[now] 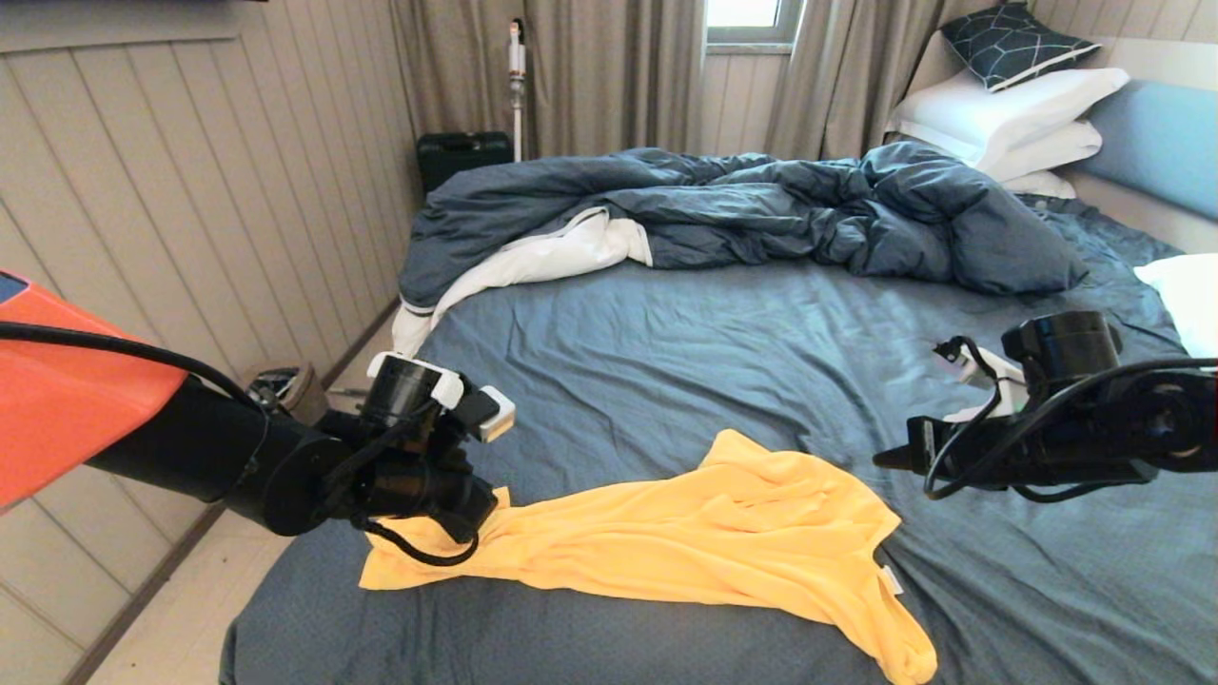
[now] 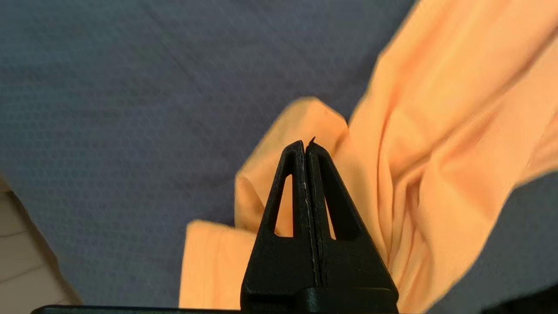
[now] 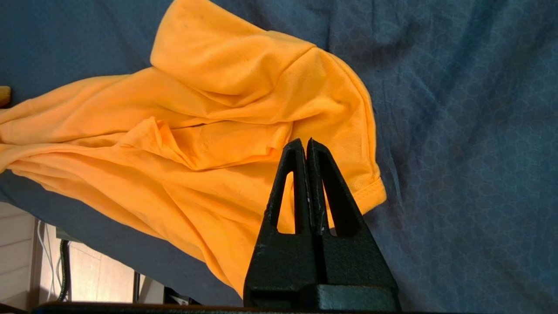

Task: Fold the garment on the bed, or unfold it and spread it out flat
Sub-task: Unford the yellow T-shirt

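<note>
Garment [image 1: 704, 533] crumpled on bed [image 1: 666, 323] near foot edge. Left end effector [image 1: 481, 521] at garment's left end, fingers together, grip on fabric unclear. Right end effector [image 1: 890, 459] together, empty, beside garment's right shoulder. Advice: confirm pinch, pull outward low and slow.

a black case [image 1: 463, 152] stands on the floor against the far wall, and just beside it a slim white stick vacuum [image 1: 517, 76] leans upright before the grey-brown curtains [image 1: 609, 76]. between the curtains a window [image 1: 747, 19] shows bright. pale vertical wall panelling [image 1: 190, 190] runs along the left side of the room. low down near that wall sits a small round bin [image 1: 284, 385]. light floor tiles [image 1: 181, 618] show beneath it.
</note>
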Robot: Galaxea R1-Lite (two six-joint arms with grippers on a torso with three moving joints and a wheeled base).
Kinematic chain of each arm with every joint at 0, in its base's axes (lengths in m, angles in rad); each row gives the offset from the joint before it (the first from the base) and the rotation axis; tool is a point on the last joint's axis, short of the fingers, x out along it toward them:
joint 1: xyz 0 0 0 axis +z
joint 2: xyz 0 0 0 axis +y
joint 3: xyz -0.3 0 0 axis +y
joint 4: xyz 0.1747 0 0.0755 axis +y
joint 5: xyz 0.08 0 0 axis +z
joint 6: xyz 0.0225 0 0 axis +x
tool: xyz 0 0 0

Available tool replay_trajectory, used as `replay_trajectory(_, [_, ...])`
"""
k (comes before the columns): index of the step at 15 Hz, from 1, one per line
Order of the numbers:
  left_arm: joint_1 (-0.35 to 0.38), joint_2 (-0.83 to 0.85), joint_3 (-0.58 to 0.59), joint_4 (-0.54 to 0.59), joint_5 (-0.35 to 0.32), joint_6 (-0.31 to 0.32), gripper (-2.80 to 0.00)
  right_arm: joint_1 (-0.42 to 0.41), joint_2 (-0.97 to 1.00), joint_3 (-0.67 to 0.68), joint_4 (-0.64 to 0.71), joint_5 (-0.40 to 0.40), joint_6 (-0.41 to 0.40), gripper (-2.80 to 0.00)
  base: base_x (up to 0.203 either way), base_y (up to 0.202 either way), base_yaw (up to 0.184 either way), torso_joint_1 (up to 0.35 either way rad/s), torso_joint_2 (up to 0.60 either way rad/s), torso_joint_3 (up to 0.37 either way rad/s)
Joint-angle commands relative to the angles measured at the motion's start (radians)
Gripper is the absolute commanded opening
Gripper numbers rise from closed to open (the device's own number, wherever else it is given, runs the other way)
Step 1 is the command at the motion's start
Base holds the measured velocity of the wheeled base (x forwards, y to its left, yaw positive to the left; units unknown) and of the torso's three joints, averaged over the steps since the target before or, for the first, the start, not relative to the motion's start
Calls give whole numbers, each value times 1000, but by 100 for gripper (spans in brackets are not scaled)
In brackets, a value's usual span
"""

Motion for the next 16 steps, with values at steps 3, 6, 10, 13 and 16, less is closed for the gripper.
replay_trajectory(3, [1, -17, -75, 149, 0, 73, -280, 0, 1, 0, 0, 3, 1, -280, 0, 0, 0, 0, 0, 0])
replay_trajectory(6, [20, -10, -130, 246, -1, 176, -280, -2, 1, 0, 0, 1, 1, -280, 0, 0, 0, 0, 0, 0])
replay_trajectory(10, [23, 34, -173, 256, 0, 194, 0, -4, 6, 2, 0, 1, 1, -280, 0, 0, 0, 0, 0, 0])
replay_trajectory(13, [26, 72, -197, 256, -1, 198, 0, -13, 7, 0, 0, 3, 1, -280, 0, 0, 0, 0, 0, 0])
replay_trajectory(16, [26, 97, -205, 254, -1, 199, 0, -13, 13, 0, 0, 3, 1, -280, 0, 0, 0, 0, 0, 0])
